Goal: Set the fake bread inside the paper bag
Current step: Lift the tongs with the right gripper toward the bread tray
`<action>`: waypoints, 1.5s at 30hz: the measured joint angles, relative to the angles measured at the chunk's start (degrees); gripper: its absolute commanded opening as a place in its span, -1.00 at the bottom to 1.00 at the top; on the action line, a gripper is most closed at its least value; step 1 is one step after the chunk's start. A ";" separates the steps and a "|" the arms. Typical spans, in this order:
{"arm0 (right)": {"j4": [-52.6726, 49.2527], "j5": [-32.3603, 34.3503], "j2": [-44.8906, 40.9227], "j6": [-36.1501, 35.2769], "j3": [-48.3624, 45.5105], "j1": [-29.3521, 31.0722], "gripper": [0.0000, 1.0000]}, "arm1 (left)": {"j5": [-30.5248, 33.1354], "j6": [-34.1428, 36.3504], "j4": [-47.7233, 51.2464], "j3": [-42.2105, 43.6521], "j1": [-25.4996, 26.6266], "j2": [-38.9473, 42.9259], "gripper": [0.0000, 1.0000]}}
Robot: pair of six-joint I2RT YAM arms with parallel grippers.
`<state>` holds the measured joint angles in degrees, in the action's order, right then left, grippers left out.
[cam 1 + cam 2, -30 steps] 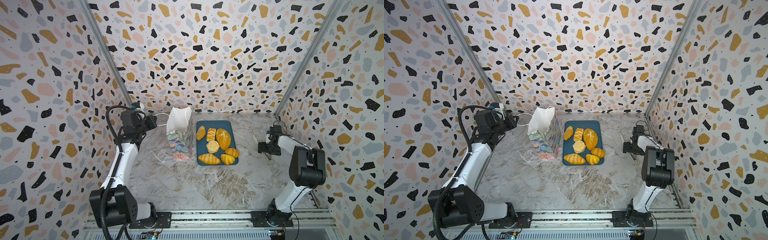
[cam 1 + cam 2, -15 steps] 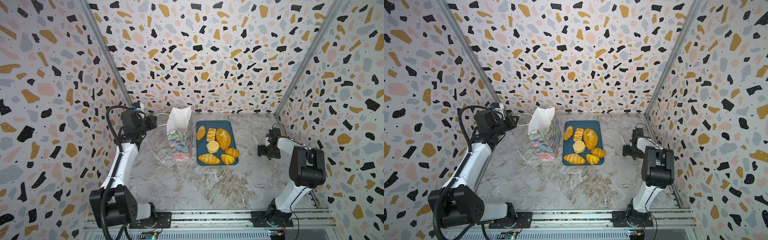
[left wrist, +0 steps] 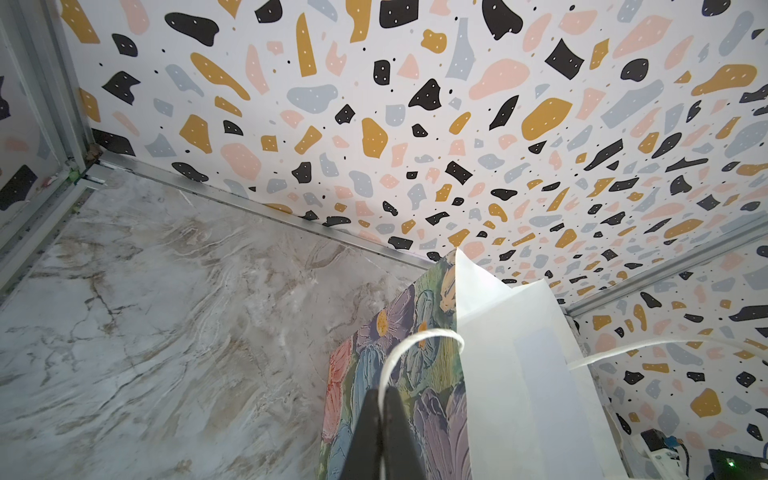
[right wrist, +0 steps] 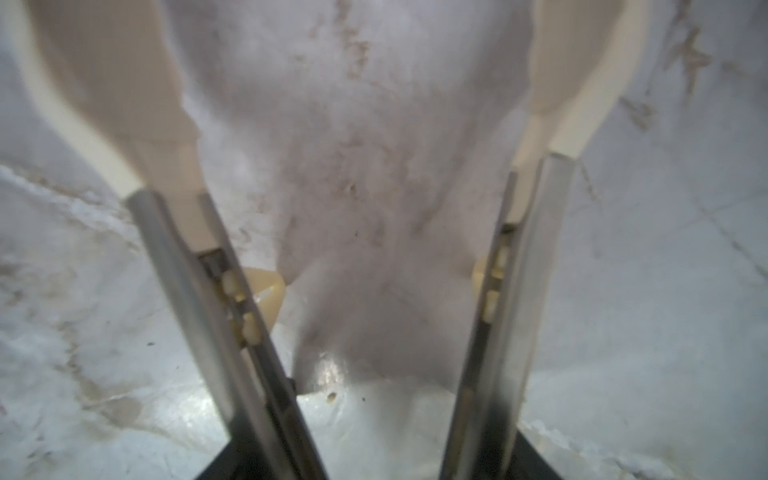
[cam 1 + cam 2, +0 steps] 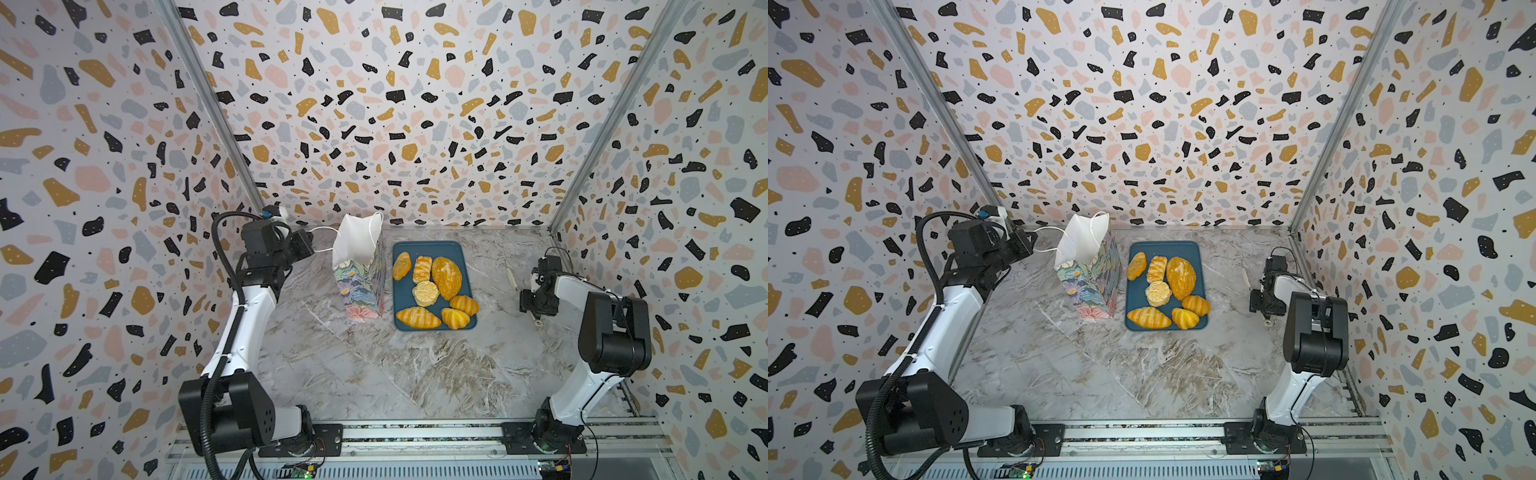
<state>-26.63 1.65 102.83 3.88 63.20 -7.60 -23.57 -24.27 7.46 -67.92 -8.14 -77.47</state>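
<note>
The paper bag (image 5: 360, 282) (image 5: 1091, 286) stands upright and open on the marble table, just left of a dark-blue tray (image 5: 432, 249). Several pieces of fake bread lie on the tray, among them a seeded loaf (image 5: 446, 277), a round bun (image 5: 425, 293) and a croissant (image 5: 417, 318). My left gripper (image 5: 309, 248) (image 3: 382, 395) is shut on the bag's white cord handle (image 3: 415, 338), beside the bag's floral side (image 3: 436, 415). At the right, low over the table, my right gripper (image 5: 536, 293) (image 4: 378, 457) clasps metal tongs (image 4: 178, 291) with cream tips, whose arms are still spread.
Patterned walls close in the table at the back and both sides. A metal rail runs along the front edge (image 5: 415, 432). One cream tip of the tongs (image 5: 510, 276) points towards the back wall, with bare marble between them.
The right gripper's jaws have narrowed around the tongs and shifted slightly. The left gripper, the bag and the bread have not moved.
</note>
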 measured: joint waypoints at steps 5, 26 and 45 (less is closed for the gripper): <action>1.01 -0.44 -0.92 0.37 -1.53 0.09 0.18 | 0.11 -0.59 -0.02 0.00 0.00 0.00 -1.00; -0.94 -1.88 -13.62 4.07 -4.22 5.90 0.15 | -0.79 -1.29 -0.26 0.00 0.00 0.00 -1.00; -6.58 -2.25 -26.18 6.60 -4.22 14.84 0.17 | -2.54 -2.56 -2.86 0.85 0.00 0.22 -1.00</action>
<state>-33.21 -0.60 76.64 10.48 58.98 7.25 -26.11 -26.83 4.60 -67.07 -8.14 -77.25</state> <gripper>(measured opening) 0.585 0.046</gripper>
